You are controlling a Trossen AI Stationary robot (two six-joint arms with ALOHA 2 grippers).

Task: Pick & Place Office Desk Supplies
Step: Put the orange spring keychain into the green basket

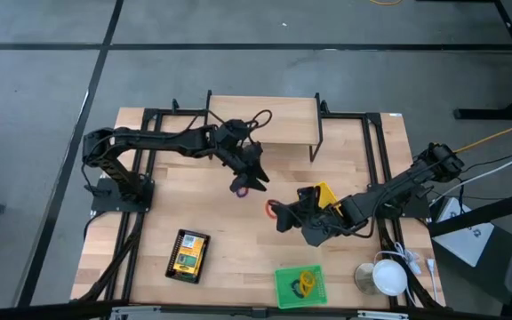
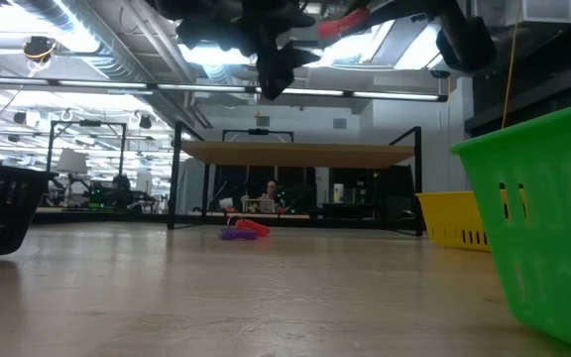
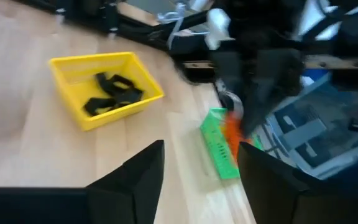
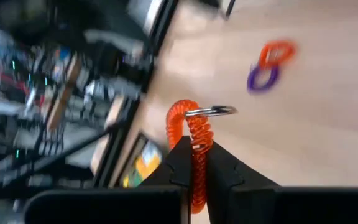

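1. The right gripper (image 4: 194,180) has its two dark fingers pinched together on a red coil ring (image 4: 190,140), whose spiral stands up between the tips with a small metal loop at its top. In the high view this gripper (image 1: 283,213) sits just right of the table's centre, with the red coil showing at its 9 o'clock side.
2. The left gripper (image 3: 201,165) stands with its fingers spread wide apart and nothing between them; in the high view it (image 1: 254,178) hangs above the table centre.
3. A purple ring (image 1: 239,188) lies on the wood at about 8 o'clock of the left gripper; the right wrist view shows it touching an orange ring (image 4: 276,52).
4. A yellow bin (image 3: 104,87) holding black clips (image 3: 114,93) sits at 3 o'clock of the right gripper in the high view, partly hidden by the arm.
5. A green bin (image 1: 298,286) sits at 6 o'clock of the right gripper, near the front edge, with a yellow ring (image 1: 306,283) inside.
6. A yellow printed box (image 1: 188,255) lies in a black mesh tray (image 1: 172,271) at 7 o'clock from the table centre.
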